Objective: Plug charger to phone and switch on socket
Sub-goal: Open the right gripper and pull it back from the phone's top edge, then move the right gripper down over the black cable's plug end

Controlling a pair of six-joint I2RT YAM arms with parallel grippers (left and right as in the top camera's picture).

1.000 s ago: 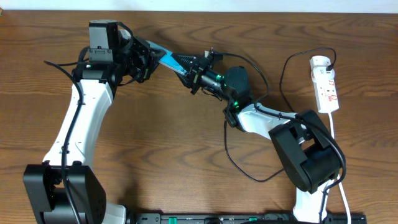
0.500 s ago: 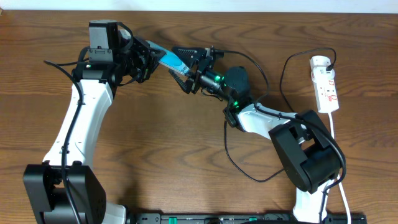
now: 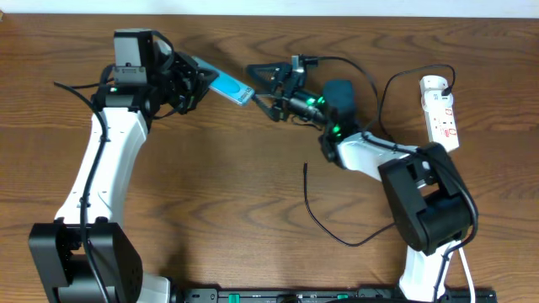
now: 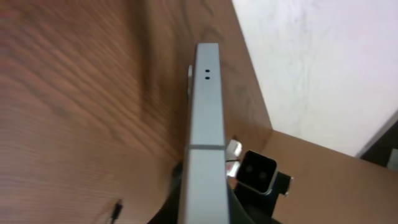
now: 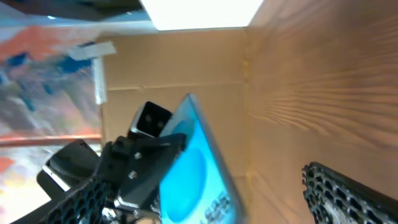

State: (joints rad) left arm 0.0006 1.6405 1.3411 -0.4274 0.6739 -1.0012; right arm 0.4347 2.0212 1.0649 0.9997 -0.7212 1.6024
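Note:
The phone [image 3: 226,85] is held off the table at the back, turquoise screen up, with my left gripper [image 3: 198,82] shut on its left end. The left wrist view shows its grey edge [image 4: 206,124] running away from that gripper [image 4: 205,208]. My right gripper [image 3: 259,87] stands open just right of the phone's free end, not touching it. Its wrist view shows the screen [image 5: 193,177] ahead of the spread gripper [image 5: 214,205]. The charger's plug tip [image 3: 305,167] [image 4: 115,209] lies loose on the wood, its cable [image 3: 337,237] curling off. The socket [image 3: 440,114] lies at the far right.
The socket's white lead [image 3: 456,181] runs down the right side past my right arm's base [image 3: 425,210]. The charger cable [image 3: 383,105] loops near the socket. The table's far edge [image 3: 337,15] lies close behind the phone.
My right gripper has opened, let go of the phone's end and drawn back to the right. The left arm has shifted the phone slightly left. The charger tip has not moved.

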